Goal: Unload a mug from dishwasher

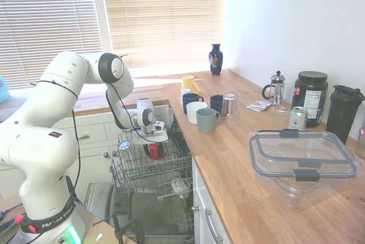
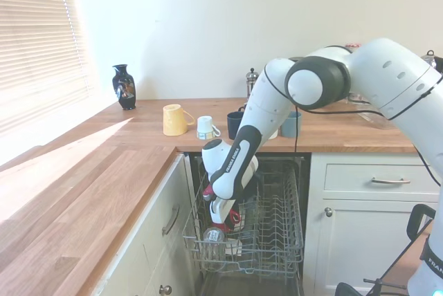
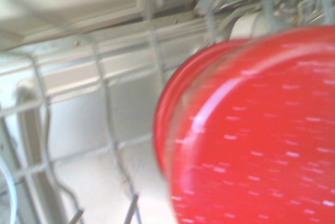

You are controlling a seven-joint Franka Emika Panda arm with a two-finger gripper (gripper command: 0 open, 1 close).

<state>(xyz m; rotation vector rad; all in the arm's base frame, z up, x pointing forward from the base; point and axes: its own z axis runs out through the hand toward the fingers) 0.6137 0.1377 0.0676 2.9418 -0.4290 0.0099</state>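
Observation:
The red mug (image 1: 154, 151) sits in the dishwasher's grey wire rack (image 1: 177, 177), near the rack's back. My gripper (image 1: 153, 143) reaches down into the rack and hangs right over the mug, its hand covering the mug's top. From the other side, only red slivers of the mug (image 2: 236, 218) show beside the gripper (image 2: 220, 218) inside the rack (image 2: 280, 223). Up close, the glossy red mug (image 3: 251, 130) fills the right half of the wrist view, blurred, with rack wires behind it. The contact with the mug is hidden.
An upturned glass (image 1: 124, 150) stands in the rack to the mug's left. The wooden counter beside the dishwasher holds a grey-blue mug (image 1: 206, 120), a white mug (image 1: 195, 111), a yellow mug (image 1: 189, 83), a clear lidded container (image 1: 302, 161) and a dark vase (image 1: 215, 59).

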